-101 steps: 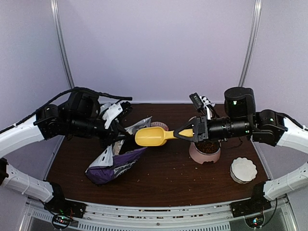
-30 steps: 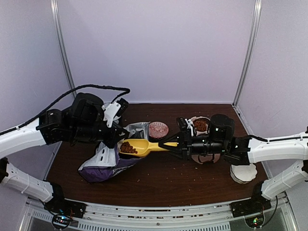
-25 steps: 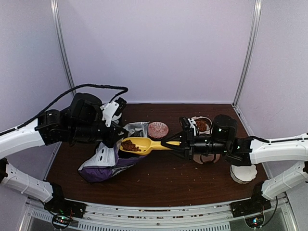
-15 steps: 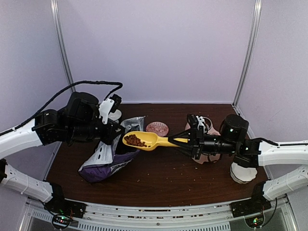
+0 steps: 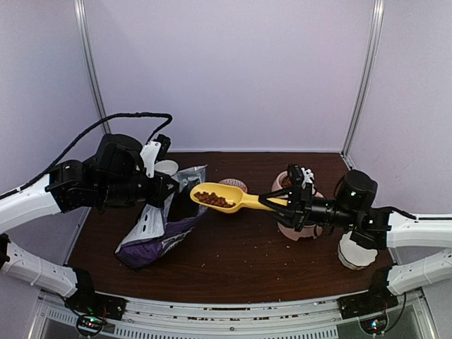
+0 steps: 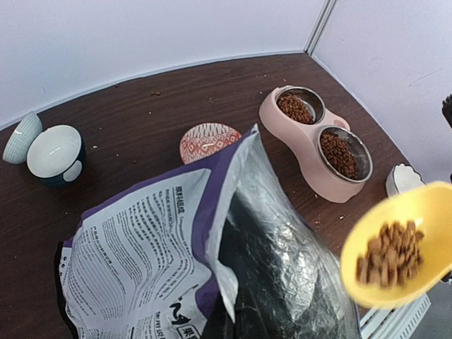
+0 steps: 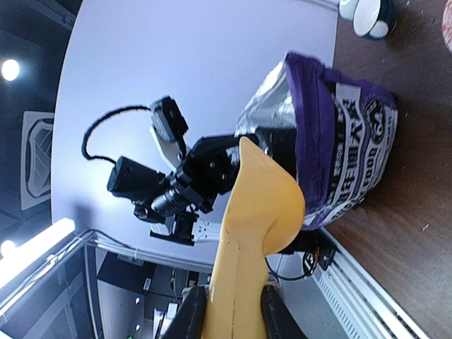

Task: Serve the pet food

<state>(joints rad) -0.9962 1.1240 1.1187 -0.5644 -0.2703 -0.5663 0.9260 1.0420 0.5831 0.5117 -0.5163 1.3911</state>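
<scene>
Brown table (image 5: 240,263): right gripper (image 5: 285,203) clamps scoop (image 5: 224,198), kibble (image 5: 214,200) loaded, airborne beside feeder (image 6: 302,148). Feeder bowls part-filled; pour pending. Left gripper (image 5: 166,189) at bag (image 5: 159,229), grip unclear.

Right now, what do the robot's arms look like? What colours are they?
Both arms have smooth white tube sections, like the left arm and right arm, joined by chunky round black motor joints. A thin black cable loops over the left one. The right tool is black, with two fingers.
</scene>
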